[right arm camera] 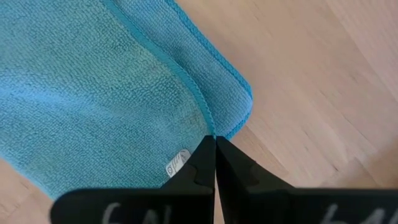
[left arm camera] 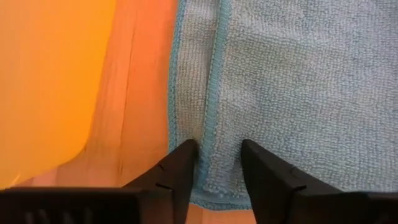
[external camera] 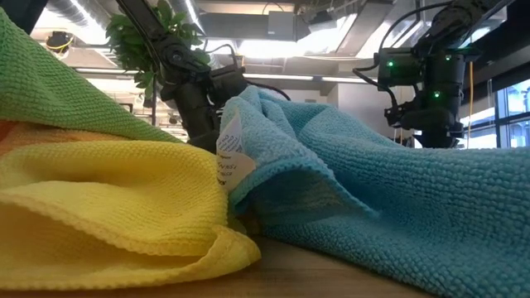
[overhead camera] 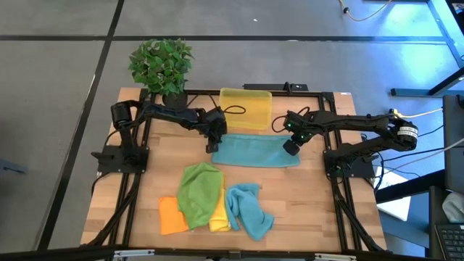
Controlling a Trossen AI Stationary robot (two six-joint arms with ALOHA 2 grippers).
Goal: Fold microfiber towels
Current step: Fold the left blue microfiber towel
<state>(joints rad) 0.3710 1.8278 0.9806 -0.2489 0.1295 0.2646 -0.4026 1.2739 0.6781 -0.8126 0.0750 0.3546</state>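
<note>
Towel placement in the high view: a folded teal towel (overhead camera: 255,151) lies flat just in front of the yellow bin (overhead camera: 245,109), with the left gripper (overhead camera: 214,142) at its left end, the right gripper (overhead camera: 291,147) at its right end, and a heap of loose towels (overhead camera: 214,204) farther from the bin. In the left wrist view, the left gripper's fingers (left arm camera: 177,171) stand apart, straddling the towel's hemmed edge beside the bin. In the right wrist view, the right gripper's fingers (right arm camera: 231,168) are pressed together, hovering empty just above the towel's corner.
</note>
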